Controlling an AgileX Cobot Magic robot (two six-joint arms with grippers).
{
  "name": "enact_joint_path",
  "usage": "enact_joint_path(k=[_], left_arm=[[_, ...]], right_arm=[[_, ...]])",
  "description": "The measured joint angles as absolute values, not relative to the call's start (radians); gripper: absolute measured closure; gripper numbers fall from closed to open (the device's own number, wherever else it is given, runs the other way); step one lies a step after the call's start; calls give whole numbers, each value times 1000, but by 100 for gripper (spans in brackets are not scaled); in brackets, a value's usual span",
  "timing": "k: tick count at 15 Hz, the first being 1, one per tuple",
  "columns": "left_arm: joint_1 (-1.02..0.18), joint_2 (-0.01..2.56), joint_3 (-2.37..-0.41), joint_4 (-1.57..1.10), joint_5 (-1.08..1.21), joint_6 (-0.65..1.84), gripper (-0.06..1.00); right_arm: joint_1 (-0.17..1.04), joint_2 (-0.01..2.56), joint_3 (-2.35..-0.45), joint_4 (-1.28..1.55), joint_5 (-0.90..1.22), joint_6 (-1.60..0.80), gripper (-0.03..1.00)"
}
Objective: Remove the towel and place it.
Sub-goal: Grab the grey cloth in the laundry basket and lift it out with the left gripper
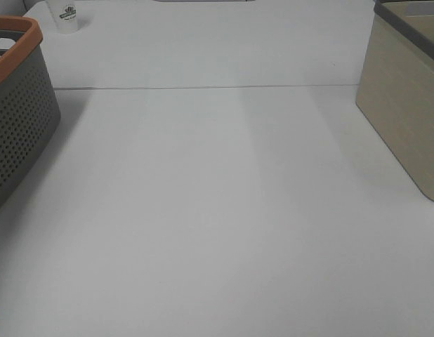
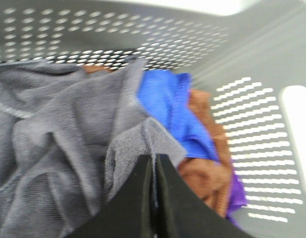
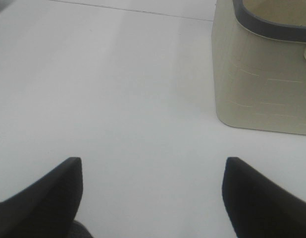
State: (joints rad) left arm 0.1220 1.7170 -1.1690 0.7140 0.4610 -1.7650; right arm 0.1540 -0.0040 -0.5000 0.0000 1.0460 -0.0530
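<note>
Charcoal-grey terry fills most of my left wrist camera. The towel (image 2: pixel 59 144) is lying crumpled inside the basket (image 1: pixel 24 119), the grey perforated plastic one with the orange rim at the left edge of the counter (image 1: pixel 217 210). My left end effector (image 2: pixel 154 163) is down in there with its two black fingers pressed flat together. A raised fold of the towel is bunched right at the tips, so I'd call that pinched shut on the towel. That view is a bit blurry, so I can't tell how much fabric is actually caught. The towel takes up one side of the basket. Pushed against it on the other side are a blue cloth (image 2: pixel 168 104), a brown cloth (image 2: pixel 205 173) touching the blue one, and a bit of purple cloth (image 2: pixel 237 191) poking out next to the basket wall. My right end effector (image 3: pixel 153 163) hangs over bare white counter with the fingers spread wide apart and just counter showing between them. Near it is the beige bin (image 3: pixel 262 84) with the dark grey rim, which stands at the right edge of the counter, well apart from the basket. There's also a little white cup (image 1: pixel 67 15) with a dark logo at the far left corner, just beyond the basket.
</note>
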Motion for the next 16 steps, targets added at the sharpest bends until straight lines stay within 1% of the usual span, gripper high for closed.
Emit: enact_joint_path(k=[6,10,13,16], left_arm=[[122,1553,-1169,757,312,-1772,94],[122,1433,-1170,758,79,-1815,94],[122,1372,-1220,758,0,-1793,94],[122,1352,-1319,758,-153,-1763,94]], right_arm=[[154,-4,-500,0,1046,-53,20],[154,-4,-500,0,1046,-53,20],[154,-4,-500,0,1046,-52,20],[154,-4,-500,0,1046,-52,20]])
